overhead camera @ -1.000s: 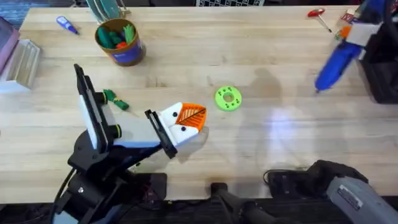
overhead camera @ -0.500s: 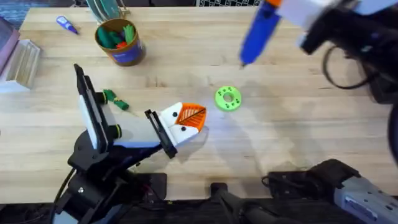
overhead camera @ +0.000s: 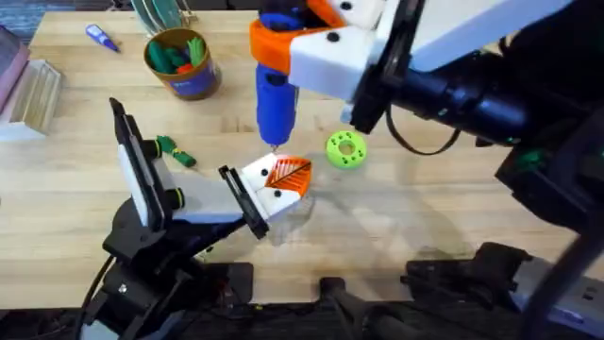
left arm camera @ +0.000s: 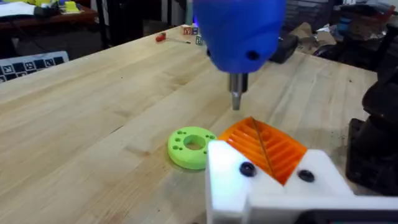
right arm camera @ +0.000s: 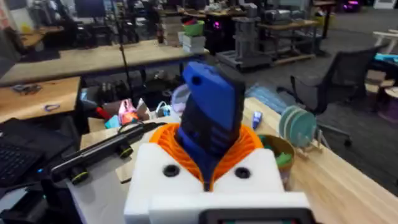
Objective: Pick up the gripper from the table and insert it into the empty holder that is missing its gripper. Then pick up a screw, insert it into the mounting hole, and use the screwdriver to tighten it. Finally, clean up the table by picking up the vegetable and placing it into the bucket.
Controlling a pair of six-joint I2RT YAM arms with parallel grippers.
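Note:
The orange gripper point(overhead camera: 291, 176) sits in the white holder point(overhead camera: 260, 179) at the end of my left arm, near the table's front centre. My left gripper point(left arm camera: 261, 146) is shut, its ribbed orange pads pressed together. Two dark spots, one of them the mounting hole point(left arm camera: 247, 168), mark the white face. My right gripper point(overhead camera: 271, 42) is shut on the blue screwdriver point(overhead camera: 274, 99), which hangs upright. Its bit point(left arm camera: 236, 96) points down just above the orange pads. The dark-green vegetable point(overhead camera: 176, 151) lies left of the holder. The bucket point(overhead camera: 181, 63) stands at the back left.
A bright green disc point(overhead camera: 345, 149) with holes lies just right of the holder. A small blue-purple pen point(overhead camera: 101, 38) lies at the far back left, and a clear block point(overhead camera: 33, 94) sits at the left edge. My right arm point(overhead camera: 472, 94) spans the table's right half.
My right arm has swung the screwdriver from the far right across to the left, bringing the bit down over the holder. The left arm has stayed still.

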